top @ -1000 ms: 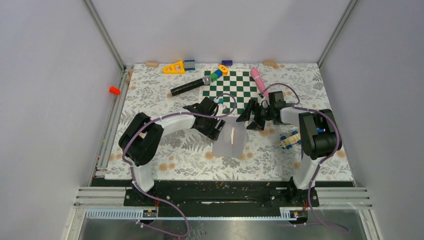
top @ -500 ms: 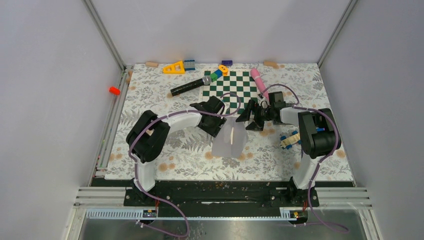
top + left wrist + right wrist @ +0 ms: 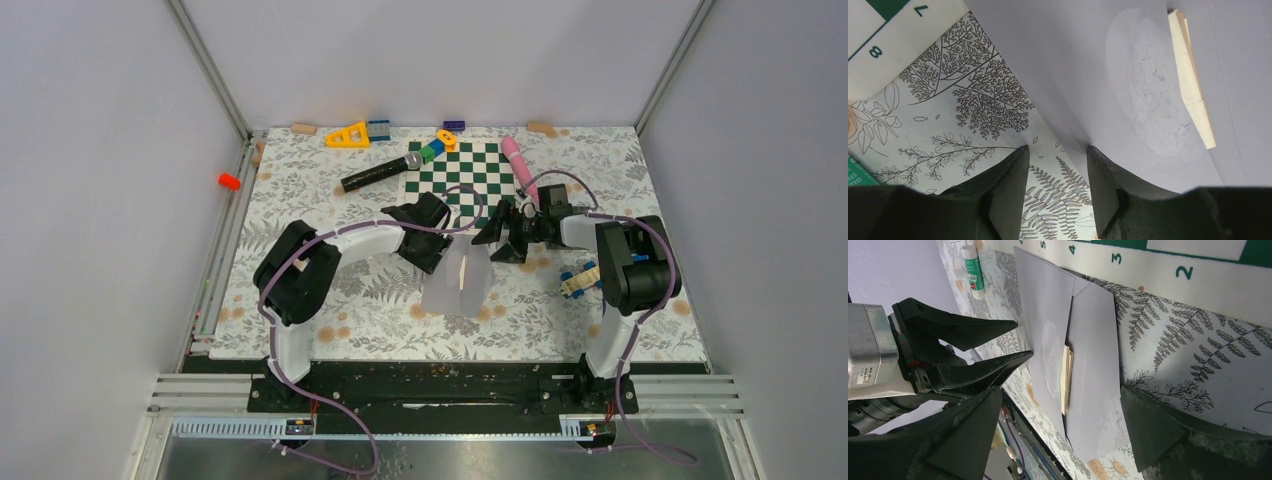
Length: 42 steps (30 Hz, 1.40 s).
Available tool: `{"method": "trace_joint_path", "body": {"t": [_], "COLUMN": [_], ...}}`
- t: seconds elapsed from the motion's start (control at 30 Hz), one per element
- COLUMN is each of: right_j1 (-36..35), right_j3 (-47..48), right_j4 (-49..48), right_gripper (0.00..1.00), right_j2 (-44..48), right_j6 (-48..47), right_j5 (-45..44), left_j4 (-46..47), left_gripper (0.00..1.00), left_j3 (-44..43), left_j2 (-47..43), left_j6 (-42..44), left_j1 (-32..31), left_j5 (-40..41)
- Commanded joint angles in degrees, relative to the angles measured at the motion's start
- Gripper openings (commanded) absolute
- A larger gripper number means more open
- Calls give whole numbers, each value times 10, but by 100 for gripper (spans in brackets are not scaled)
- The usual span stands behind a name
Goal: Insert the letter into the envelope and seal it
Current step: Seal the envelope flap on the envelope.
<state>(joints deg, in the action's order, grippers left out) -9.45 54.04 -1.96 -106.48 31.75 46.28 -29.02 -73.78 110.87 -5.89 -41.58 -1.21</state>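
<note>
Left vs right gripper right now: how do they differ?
The left gripper has its jaws narrower, tips at the flap edge of the envelope; the right gripper has its jaws wide, framing the whole envelope. Left sits at the envelope's left, right at its right. Both are open, holding nothing.

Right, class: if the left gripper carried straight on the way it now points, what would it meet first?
Most likely the envelope: the edge of its flap lies just ahead of the left gripper, between its open fingers, with the letter tucked further in. Depth is hard to judge here.

Top view wide; wrist views close, sharing envelope (image 3: pixel 1093 330).
</note>
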Motion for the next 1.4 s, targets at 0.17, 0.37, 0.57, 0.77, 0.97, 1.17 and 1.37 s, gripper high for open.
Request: {"method": "trace_joint_path", "body": {"t": [0.17, 0.37, 0.57, 0.77, 0.97, 1.17, 1.37], "right_j1": [2, 2, 2, 2, -5, -26, -32], "right_j3": [-17, -27, -34, -43, -57, -63, -79], "right_j4": [-34, -85, -117, -163, -244, -299, -421], "right_gripper": [94, 93, 92, 92, 91, 87, 66], "right_j2": [-3, 0, 3, 0, -14, -37, -84], "right_j6": [38, 79, 103, 133, 192, 238, 330], "right_j5": [69, 103, 130, 152, 156, 129, 123], "left_j4": [-31, -36, -37, -37, -37, -34, -21], "left_gripper": [48, 50, 50, 50, 51, 52, 53], "left_j3": [16, 14, 13, 13, 12, 13, 23], "left_j2": [69, 75, 72, 71, 72, 71, 70], "left_j6": [-16, -15, -15, -15, -16, -18, -27], "left_j1": [-10, -15, -21, -23, -26, -29, -22], "left_j5": [-31, -26, -17, -14, -17, -21, -65]}}
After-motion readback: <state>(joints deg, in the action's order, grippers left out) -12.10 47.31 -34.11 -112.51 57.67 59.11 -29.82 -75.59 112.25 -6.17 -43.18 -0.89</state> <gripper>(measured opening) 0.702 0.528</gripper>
